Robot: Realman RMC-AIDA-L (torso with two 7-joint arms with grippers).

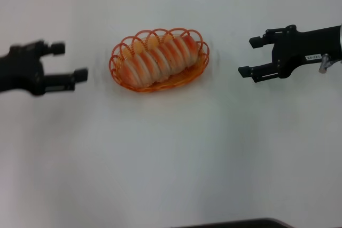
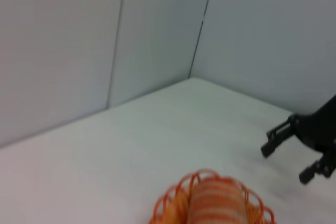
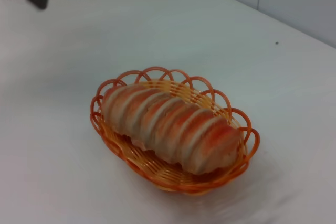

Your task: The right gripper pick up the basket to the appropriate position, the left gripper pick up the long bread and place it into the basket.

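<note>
The orange basket (image 1: pixel 198 67) stands on the white table at centre, a little toward the far side. The long bread (image 1: pixel 157 59), cream with orange-red stripes, lies inside it along its length. Both also show in the right wrist view, basket (image 3: pixel 157 174) and bread (image 3: pixel 170 124), and partly in the left wrist view, basket (image 2: pixel 170 203) and bread (image 2: pixel 215 205). My left gripper (image 1: pixel 69 61) is open and empty, to the left of the basket and apart from it. My right gripper (image 1: pixel 249 56) is open and empty, to the right of the basket and apart from it; it shows in the left wrist view (image 2: pixel 286 161).
The white table (image 1: pixel 171 158) is bare around the basket. Pale walls with a corner seam (image 2: pixel 199 35) stand behind the table. A dark edge (image 1: pixel 240 223) shows at the near side of the table.
</note>
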